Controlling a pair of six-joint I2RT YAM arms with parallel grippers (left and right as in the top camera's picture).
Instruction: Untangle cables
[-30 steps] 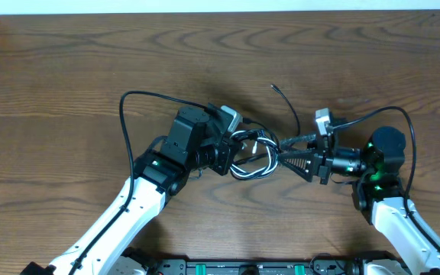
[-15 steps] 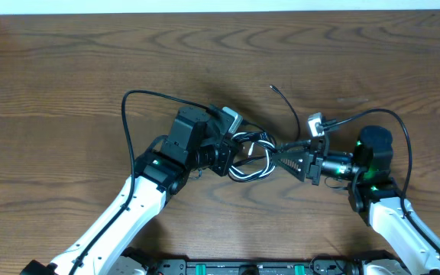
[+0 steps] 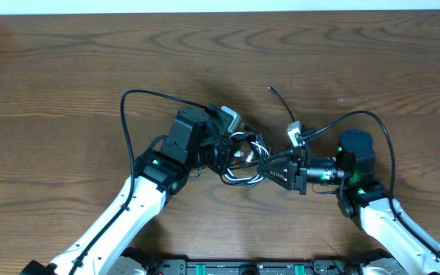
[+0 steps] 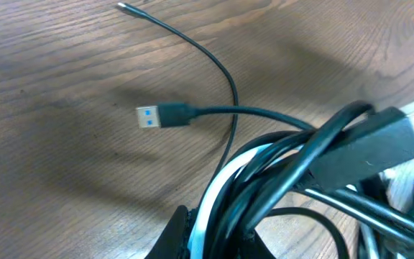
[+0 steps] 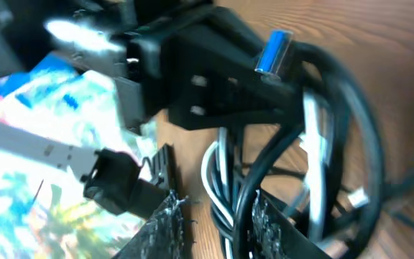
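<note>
My left gripper [image 3: 225, 156] is clamped tight on the cables [image 3: 244, 162], bundled mid-table [image 3: 67, 69]. My right gripper [image 5: 218, 219] straddles black and white strands at a narrow gap; I cannot confirm a grip. Both wrist views show a blue-tipped plug [image 4: 152, 116] sticking out from the bundle, above the wood.

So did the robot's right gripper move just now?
Yes. In the overhead view the right gripper slid left across the table, toward the left gripper, and its tips now reach into the cables bundled there.
</note>
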